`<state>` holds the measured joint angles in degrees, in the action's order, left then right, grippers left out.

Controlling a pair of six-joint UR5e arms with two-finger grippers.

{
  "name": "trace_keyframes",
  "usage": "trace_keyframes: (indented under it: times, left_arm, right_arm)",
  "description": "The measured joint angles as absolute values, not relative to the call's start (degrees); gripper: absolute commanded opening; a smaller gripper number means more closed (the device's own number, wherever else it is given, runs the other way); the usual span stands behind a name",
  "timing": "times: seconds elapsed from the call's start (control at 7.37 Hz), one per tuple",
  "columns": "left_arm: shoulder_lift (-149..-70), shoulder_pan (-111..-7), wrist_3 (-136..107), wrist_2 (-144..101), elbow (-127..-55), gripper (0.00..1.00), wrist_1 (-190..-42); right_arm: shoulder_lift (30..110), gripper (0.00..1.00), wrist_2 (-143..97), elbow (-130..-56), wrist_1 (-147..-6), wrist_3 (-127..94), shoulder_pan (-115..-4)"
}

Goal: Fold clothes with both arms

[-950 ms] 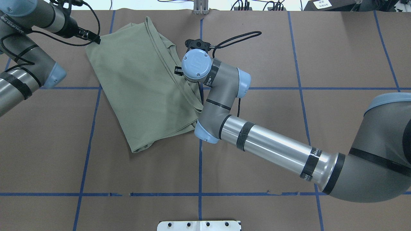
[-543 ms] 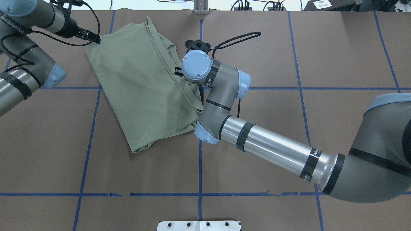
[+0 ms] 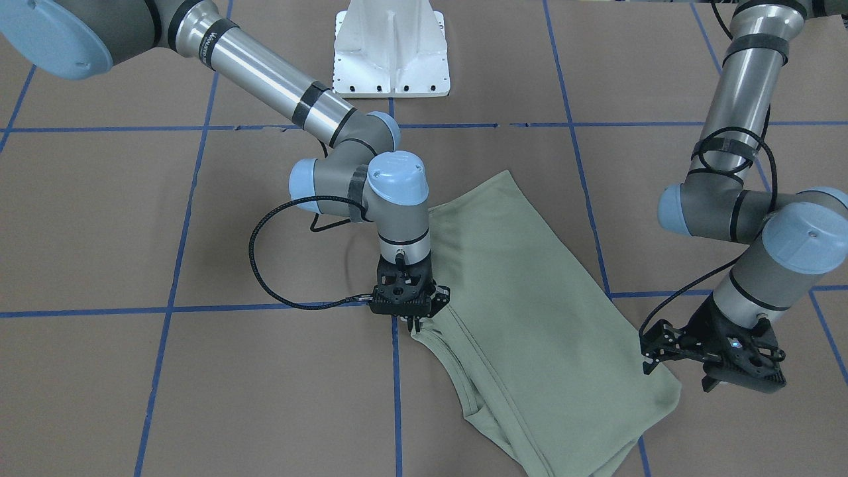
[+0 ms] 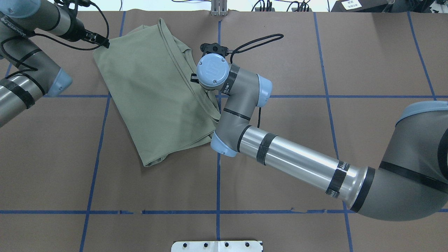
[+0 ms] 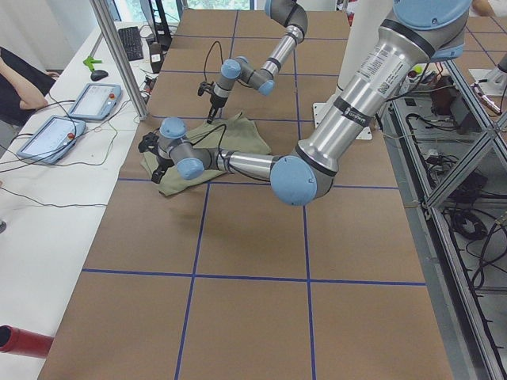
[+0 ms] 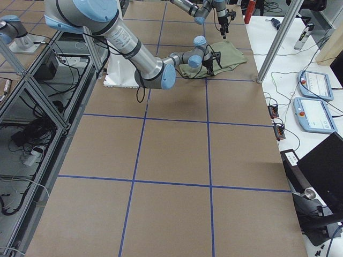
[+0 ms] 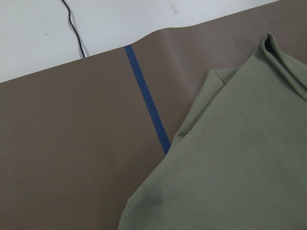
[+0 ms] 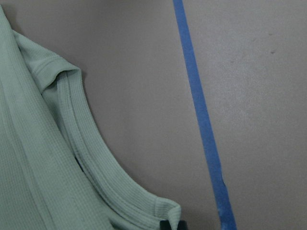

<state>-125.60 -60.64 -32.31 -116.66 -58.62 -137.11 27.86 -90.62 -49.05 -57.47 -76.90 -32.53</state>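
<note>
The clothes are one sage-green shirt lying folded and skewed on the brown table, with its ribbed collar at the edge nearest my right arm. My right gripper points down at a tilt, shut on the shirt's edge beside the collar. In the overhead view its own wrist hides it. My left gripper hovers just off the shirt's far corner, tilted, and looks open with nothing held. None of its fingers show in the left wrist view.
Blue tape lines grid the brown table cover. The white pedestal base stands at the robot's edge. A black cable loop hangs off the right wrist. Tablets and a person's arm are on the side bench.
The right wrist has shifted slightly toward the far side and the shirt. The left arm and the shirt have not visibly moved.
</note>
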Motion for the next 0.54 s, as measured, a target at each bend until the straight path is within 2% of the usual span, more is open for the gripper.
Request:
trace_keyframes:
  times: [0.27,0.54]
  left_arm:
    - [-125.59,-60.64,-32.34,-116.71,-58.62,1.0,-137.11]
    - [-125.6,-60.64,-32.34,-116.72,-58.62,1.0,-137.11]
  right_arm:
    - [28.67,0.0,-91.88,-51.06,-57.59,-76.39,-33.5]
    - [36.87,0.0,-93.29,-61.63,-57.94,-76.09,-34.3]
